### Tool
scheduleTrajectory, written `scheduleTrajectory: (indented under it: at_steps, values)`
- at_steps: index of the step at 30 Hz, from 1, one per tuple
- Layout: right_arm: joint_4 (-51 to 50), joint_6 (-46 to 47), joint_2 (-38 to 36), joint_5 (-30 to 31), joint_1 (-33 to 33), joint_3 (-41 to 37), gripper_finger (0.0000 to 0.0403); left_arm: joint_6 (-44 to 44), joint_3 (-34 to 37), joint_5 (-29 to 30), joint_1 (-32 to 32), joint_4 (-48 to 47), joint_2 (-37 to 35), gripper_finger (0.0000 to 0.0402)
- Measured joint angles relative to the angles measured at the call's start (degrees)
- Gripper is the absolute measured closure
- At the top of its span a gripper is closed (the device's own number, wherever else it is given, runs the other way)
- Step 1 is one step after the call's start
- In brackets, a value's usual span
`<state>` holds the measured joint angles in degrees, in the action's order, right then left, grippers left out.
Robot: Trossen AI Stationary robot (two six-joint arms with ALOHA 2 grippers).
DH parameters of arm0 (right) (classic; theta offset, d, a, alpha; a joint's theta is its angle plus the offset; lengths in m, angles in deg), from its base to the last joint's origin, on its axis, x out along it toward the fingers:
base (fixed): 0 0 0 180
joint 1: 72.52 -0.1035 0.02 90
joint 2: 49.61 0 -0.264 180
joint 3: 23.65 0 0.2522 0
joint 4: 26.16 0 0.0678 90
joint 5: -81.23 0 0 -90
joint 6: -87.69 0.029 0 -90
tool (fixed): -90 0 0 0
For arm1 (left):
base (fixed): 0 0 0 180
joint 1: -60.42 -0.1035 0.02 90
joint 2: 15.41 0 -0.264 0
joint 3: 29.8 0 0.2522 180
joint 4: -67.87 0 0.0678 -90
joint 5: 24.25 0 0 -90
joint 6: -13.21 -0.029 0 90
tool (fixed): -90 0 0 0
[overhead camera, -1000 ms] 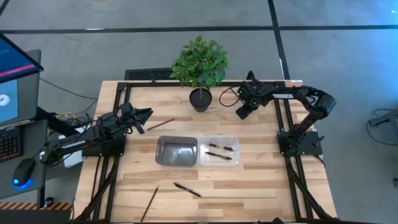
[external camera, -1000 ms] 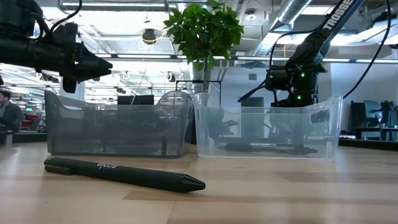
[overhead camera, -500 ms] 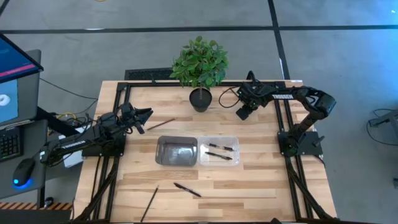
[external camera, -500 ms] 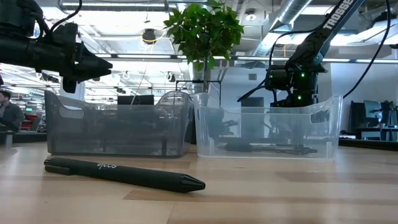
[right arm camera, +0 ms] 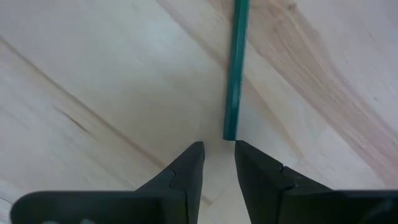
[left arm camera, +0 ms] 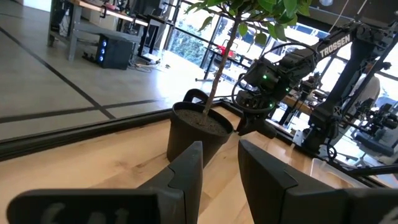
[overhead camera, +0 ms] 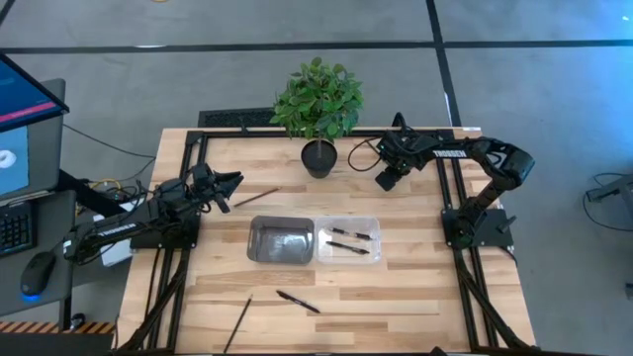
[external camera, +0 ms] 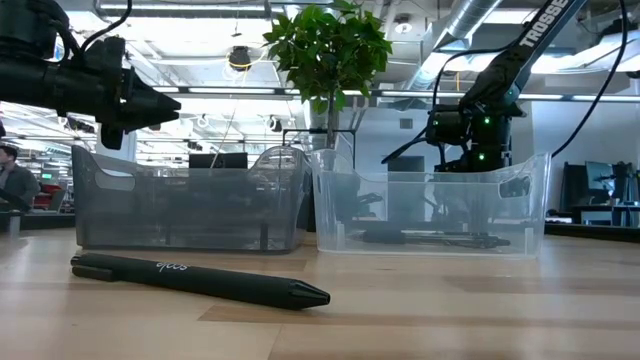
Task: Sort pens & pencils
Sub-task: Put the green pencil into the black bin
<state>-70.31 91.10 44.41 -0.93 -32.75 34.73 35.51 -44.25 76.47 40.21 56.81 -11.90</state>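
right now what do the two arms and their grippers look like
Both arms are dark, jointed metal. The right arm bears white TROSSEN lettering, black cables and small green lights near the wrist. The left gripper and right gripper each end in two dark, wedge-shaped fingers.

The high view looks straight down on the whole surface [overhead camera: 396, 287]. The low view looks level across it. Each wrist view looks past its own fingers; the potted plant [overhead camera: 318, 99] appears in three views.
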Motion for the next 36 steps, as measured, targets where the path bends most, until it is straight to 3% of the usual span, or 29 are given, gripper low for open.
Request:
scheduleTrajectory:
  at_steps: [14, 36]
  values:
    - [0.8, 0.6, 0.0, 0.0, 0.0, 0.0, 0.0249, 0.0, 0.0, 0.0, 0.0, 0.0, 0.0, 0.0308]
    - [2.5, 1.2, 0.1, -0.9, 0.1, 0.0, 0.029, 0.0, 0.0, 0.0, 0.0, 0.0, 0.0, 0.0308]
